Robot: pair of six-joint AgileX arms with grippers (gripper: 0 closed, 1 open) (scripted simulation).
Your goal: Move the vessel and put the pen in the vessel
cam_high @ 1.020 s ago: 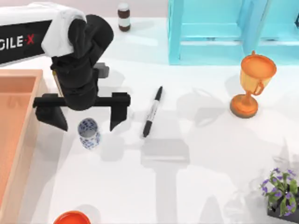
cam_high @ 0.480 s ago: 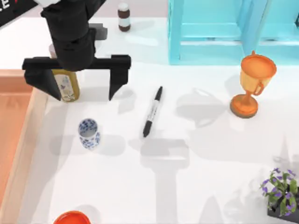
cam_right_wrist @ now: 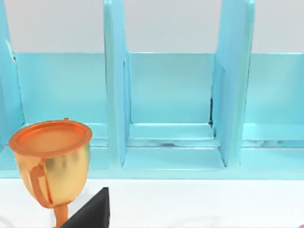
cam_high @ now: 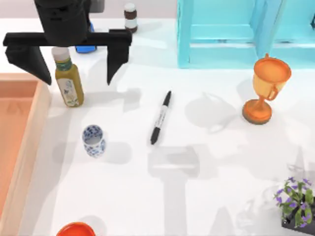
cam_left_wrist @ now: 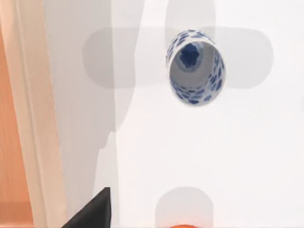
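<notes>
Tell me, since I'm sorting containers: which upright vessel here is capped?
The olive-green bottle with the white cap; the blue-floral white cup and orange trophy goblet stand open-topped.

I log: cup (cam_high: 93, 140), white with blue floral; pen (cam_high: 161, 117), black, white barrel; trophy (cam_high: 266, 88), orange; bottle (cam_high: 67, 81), olive-green.

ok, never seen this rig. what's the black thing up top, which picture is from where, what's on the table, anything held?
It is a rendered simulation of two AgileX arms at a white table. The black shape is the left gripper, seen from the overhead camera, fingers spread wide and holding nothing, at the table's far left. The other two pictures come from cameras on each wrist. The left wrist view looks down into the vessel, a small blue-and-white cup. The right wrist view faces a turquoise shelf and an orange trophy. On the table: the vessel, the pen lying apart from it, a green bottle and a small potted plant.
</notes>
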